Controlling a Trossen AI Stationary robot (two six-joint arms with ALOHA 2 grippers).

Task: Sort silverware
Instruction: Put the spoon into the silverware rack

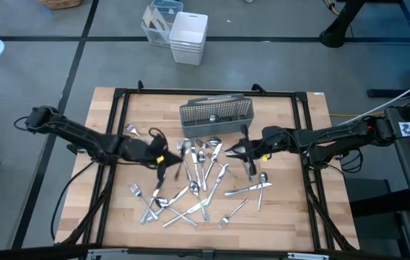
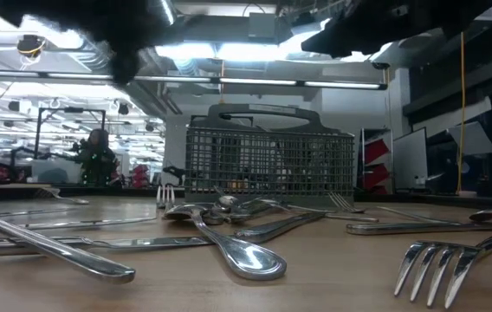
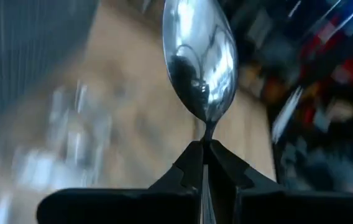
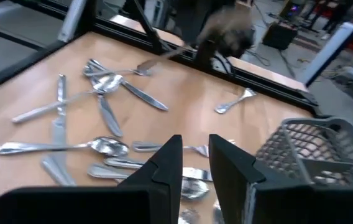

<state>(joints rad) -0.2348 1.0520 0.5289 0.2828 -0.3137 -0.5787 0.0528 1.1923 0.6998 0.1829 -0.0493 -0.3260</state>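
Left pincer (image 3: 202, 163): pinched on one spoon (image 3: 200, 62), lifted over the table (image 1: 299, 209).
Right pincer (image 4: 195, 165): fingers apart, holding nothing, near the caddy (image 1: 216, 115).
Silverware (image 1: 198, 180): roughly twenty pieces scattered mid-table; exact count unclear.
Caddy: one, grey mesh.

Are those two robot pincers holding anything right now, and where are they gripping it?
The left pincer is shut on a spoon, pinching its handle just below the bowl. The right pincer is open and empty above the table.
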